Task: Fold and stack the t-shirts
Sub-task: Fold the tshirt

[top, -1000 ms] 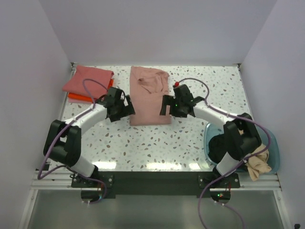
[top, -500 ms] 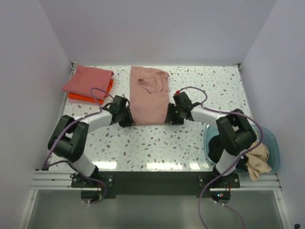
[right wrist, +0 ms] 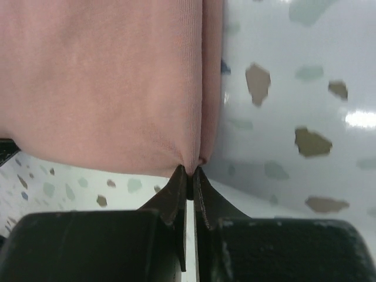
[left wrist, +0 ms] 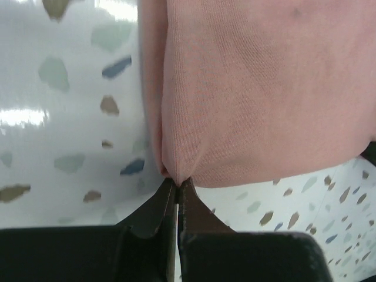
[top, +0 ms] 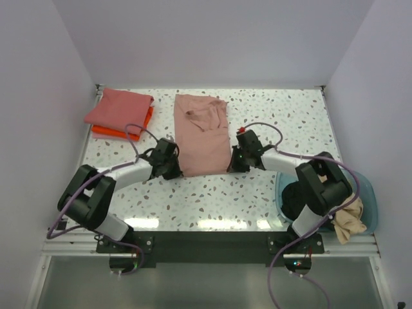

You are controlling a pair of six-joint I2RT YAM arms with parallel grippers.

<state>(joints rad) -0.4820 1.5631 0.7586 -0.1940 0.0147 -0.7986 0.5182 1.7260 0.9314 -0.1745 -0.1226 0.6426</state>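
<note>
At left claw point(left wrist: 177, 183) tip, t-shirt point(left wrist: 258, 88) corner

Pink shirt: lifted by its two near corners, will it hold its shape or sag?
Probably floppy: the pink shirt puckers where the left gripper and right gripper pinch it. Likely light; it looks like thin cloth, so the middle should sag.
</note>
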